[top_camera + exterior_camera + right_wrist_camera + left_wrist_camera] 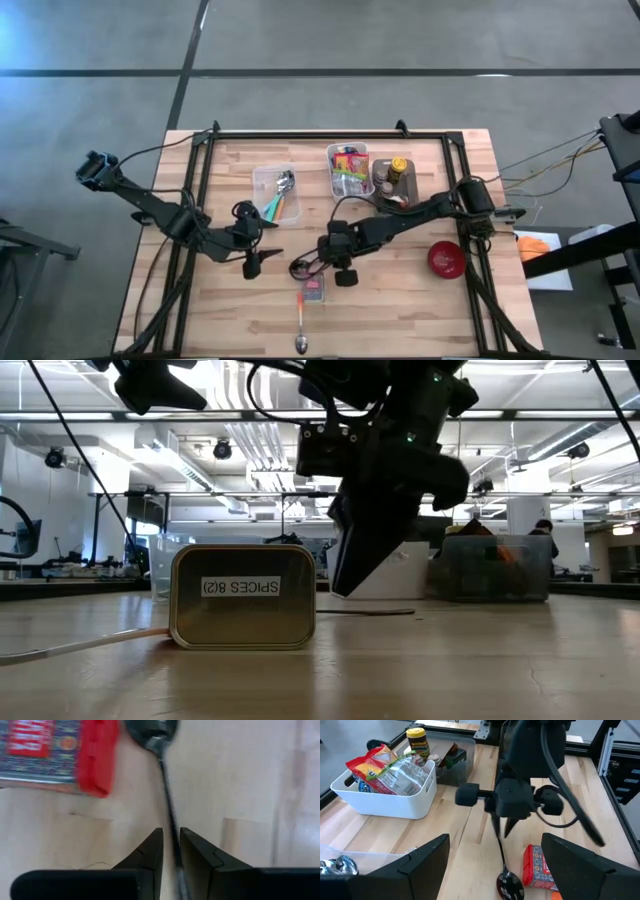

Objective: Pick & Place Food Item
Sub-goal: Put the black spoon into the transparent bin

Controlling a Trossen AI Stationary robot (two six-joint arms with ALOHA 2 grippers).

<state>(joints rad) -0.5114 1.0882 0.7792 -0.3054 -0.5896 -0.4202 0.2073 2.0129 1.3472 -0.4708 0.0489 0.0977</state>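
Note:
A dark metal spoon [508, 884] lies on the wooden table, bowl toward my left arm, thin handle under my right gripper [171, 837]. That gripper points steeply down at mid-table [320, 262], fingers closed to a narrow slot around the handle. Just nearer than the spoon, a red and patterned spice tin [313, 291] lies flat. My left gripper [257, 260] hovers open to the left of both, holding nothing. Snack packets [385, 770] fill a white bin [349, 170] at the far side. My right gripper has the spoon's thin handle [172, 851] between its two fingertips, well back from the bowl [152, 732]. The fingers come from above, slanting down, and lie across the handle. The spoon rests flat on the table.
A clear tub of utensils [277, 192] stands far left of centre. A clear bin with a yellow-lidded jar [398, 165] sits beside the white bin. A red bowl [446, 259] is at the right, and a second spoon [302, 343] at the near edge. Black frame rails border the table.

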